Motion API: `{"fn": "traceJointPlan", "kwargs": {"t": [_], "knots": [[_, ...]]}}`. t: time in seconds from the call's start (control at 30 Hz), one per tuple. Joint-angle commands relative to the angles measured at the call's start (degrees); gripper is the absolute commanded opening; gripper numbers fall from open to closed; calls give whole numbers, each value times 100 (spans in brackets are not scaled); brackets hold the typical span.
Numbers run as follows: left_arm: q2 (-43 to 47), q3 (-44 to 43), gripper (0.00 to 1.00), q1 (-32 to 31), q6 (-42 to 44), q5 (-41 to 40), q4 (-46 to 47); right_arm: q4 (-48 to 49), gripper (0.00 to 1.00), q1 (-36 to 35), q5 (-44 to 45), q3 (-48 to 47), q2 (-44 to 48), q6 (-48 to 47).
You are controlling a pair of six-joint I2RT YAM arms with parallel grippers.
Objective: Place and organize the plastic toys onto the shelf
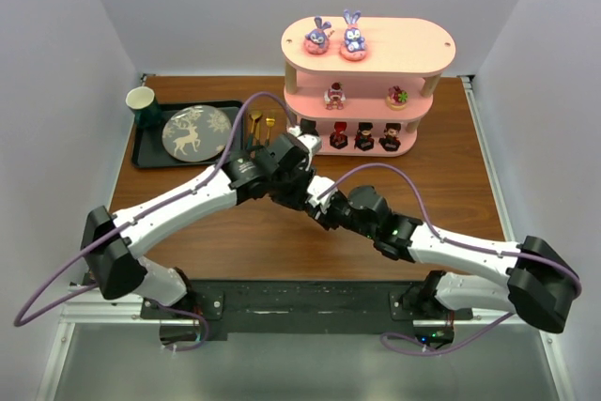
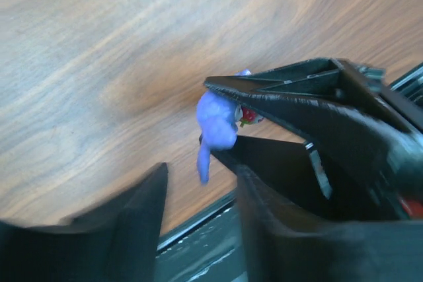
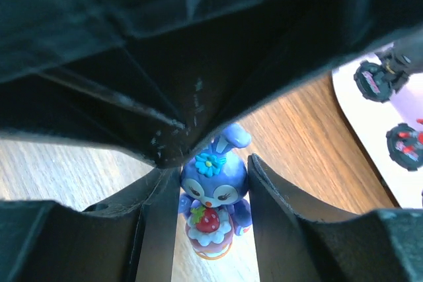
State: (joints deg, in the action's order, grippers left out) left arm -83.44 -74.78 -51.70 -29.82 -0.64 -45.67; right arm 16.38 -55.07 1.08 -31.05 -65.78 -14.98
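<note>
The pink shelf (image 1: 413, 44) stands at the far right. Two purple-blue bunny toys (image 1: 317, 38) stand on its top, two small pink/red toys (image 1: 334, 96) on the middle tier, and four dark toys (image 1: 364, 136) on the bottom tier; dark toys (image 3: 373, 80) also show in the right wrist view. My right gripper (image 3: 211, 229) is shut on a third blue bunny toy (image 3: 213, 189), upright well above the table; it also shows in the left wrist view (image 2: 217, 120). My left gripper (image 2: 198, 222) is open and empty, right over the right gripper (image 1: 324, 206) at mid-table.
A black tray (image 1: 150, 152) at the far left holds a grey deer plate (image 1: 195, 131) and a green cup (image 1: 141, 102). Gold spoons (image 1: 255, 124) lie between the tray and the shelf. The two arms cross at mid-table.
</note>
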Motion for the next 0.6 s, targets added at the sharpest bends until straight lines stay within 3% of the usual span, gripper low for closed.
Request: {"fn": "traceJointPlan", "kwargs": {"t": [0.0,0.03,0.13,0.33,0.57], "knots": [[723,-327,60,178,-182,-497,216,-196,0,-21,331,-384,302,205],[976,-300,70,230,-190,-733,277,-362,0,-13,392,-506,320,267],[1538,-99,84,503,-199,-1208,593,-652,0,-21,787,-770,486,382],[2900,1113,99,1275,142,-2675,1928,-1320,0,215,1315,-1684,707,496],[3545,2291,100,1724,592,-3328,3054,-1893,0,1111,1342,-3099,619,672]]}}
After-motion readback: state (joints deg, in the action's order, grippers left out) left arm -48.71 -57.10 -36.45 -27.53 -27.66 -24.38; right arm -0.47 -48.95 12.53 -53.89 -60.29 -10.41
